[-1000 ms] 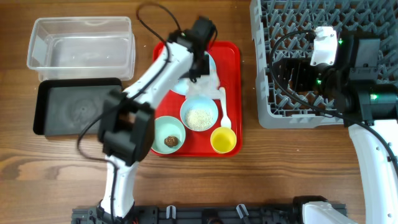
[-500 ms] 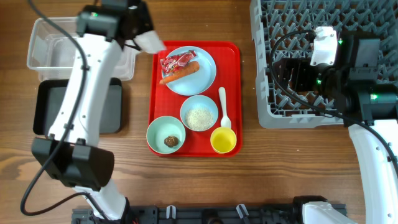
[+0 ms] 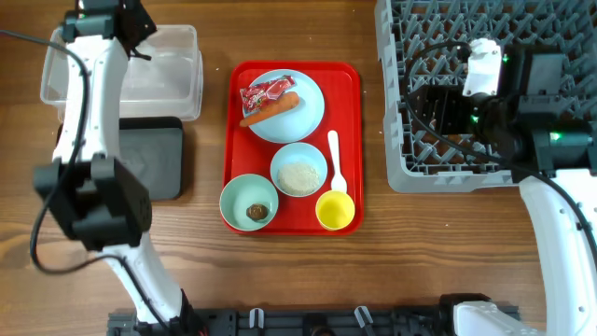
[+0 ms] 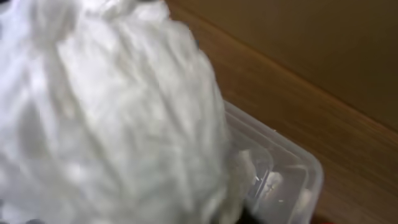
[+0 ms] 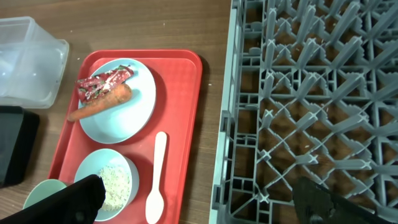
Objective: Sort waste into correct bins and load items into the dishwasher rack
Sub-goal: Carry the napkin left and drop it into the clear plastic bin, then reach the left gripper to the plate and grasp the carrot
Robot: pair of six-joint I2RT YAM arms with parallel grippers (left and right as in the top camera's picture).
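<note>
My left gripper [image 3: 138, 33] hangs over the back left of the clear tub [image 3: 168, 70], starting to release the crumpled white napkin [image 4: 106, 118], which fills the left wrist view and hides the fingers. The black tray [image 3: 149, 159] lies in front of the tub. The blue plate [image 3: 297, 117] holds the red wrapper [image 3: 266, 91] and carrot [image 3: 270, 109]. One mint bowl [image 3: 298, 170] holds rice, the other [image 3: 241, 194] a brown lump [image 3: 256, 213]. A white spoon [image 3: 338, 163] and yellow cup [image 3: 336, 210] are beside them. My right gripper [image 5: 205, 205] is open above the grey rack's [image 3: 438, 37] left front part.
The dishes all stand on a flat red serving tray [image 3: 350, 84] in the middle of the wooden table. The rack fills the back right. The left arm stretches from the front edge past the black tray to the tub.
My left arm has swung from the red tray to the far left, carrying the napkin off the plate to above the clear tub. The right arm has not moved.
</note>
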